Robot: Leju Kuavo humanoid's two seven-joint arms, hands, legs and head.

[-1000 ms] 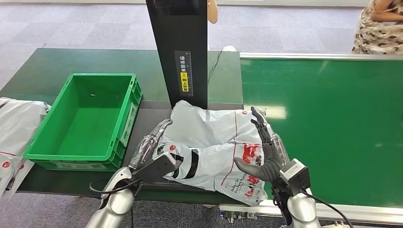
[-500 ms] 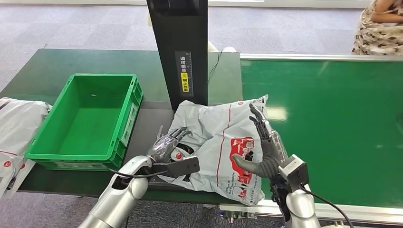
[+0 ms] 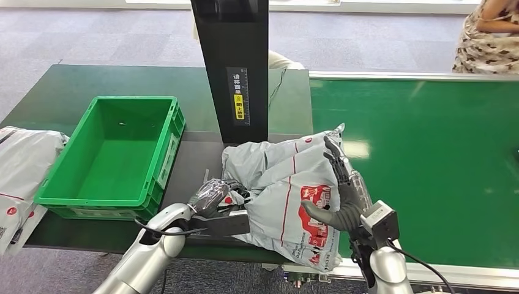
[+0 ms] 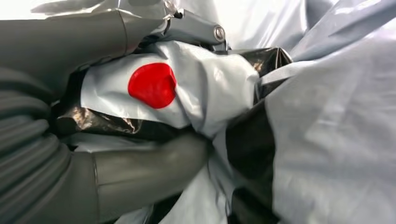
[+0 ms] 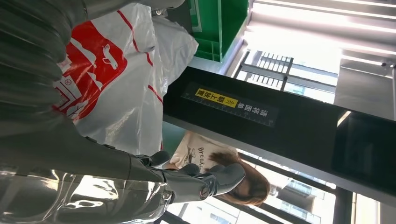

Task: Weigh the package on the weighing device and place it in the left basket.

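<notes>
The package (image 3: 278,177) is a crumpled grey plastic mailer with red print, bunched up in front of the black column (image 3: 229,67) of the weighing device, over its dark platform (image 3: 193,156). My left hand (image 3: 214,193) grips the package's left edge; the left wrist view shows its thumb (image 4: 140,172) and fingers pinching a fold of the package (image 4: 327,116). On the package's right side my right hand (image 3: 343,190) slants upward, fingers stretched out and thumb under it. The package (image 5: 116,70) bulges beside my right hand (image 5: 46,140). The green basket (image 3: 43,196) stands empty to the left.
More grey mailers (image 3: 21,165) lie left of the basket. A green conveyor belt (image 3: 428,159) fills the right side. One person (image 3: 486,33) sits at the far right; another person (image 3: 281,61) is partly hidden behind the column.
My left hand has moved down to the package's left edge and closed on a fold. The package has bunched up and risen between both hands.
</notes>
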